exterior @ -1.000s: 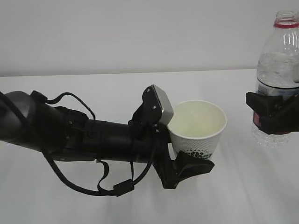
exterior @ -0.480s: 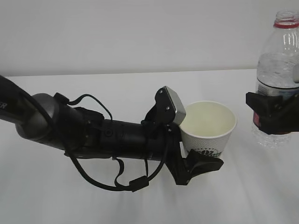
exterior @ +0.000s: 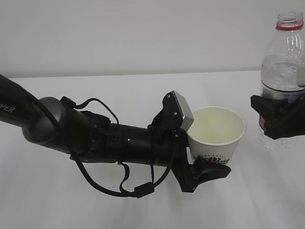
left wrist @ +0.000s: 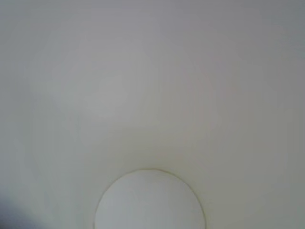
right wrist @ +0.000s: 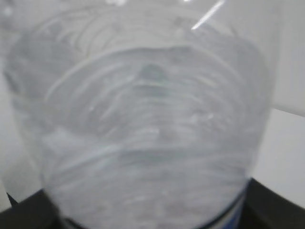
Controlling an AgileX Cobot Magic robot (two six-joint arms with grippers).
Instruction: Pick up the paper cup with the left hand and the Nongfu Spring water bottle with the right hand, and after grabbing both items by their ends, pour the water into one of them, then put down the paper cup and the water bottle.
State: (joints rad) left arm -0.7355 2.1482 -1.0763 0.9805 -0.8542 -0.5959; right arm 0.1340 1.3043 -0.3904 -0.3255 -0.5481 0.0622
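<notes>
Exterior view: the cup (exterior: 217, 136) is held upright in the left gripper (exterior: 202, 162), clamped at its lower wall, and has been carried rightward over the last second, closer to the bottle (exterior: 284, 71). The bottle is gripped at its label by the right gripper (exterior: 279, 117), upright and uncapped, near the right edge. Pouring appears imminent, judging by the narrowed gap. The cup is matte white paper, tapered; the bottle is clear ribbed plastic, red-ringed at the neck.
</notes>
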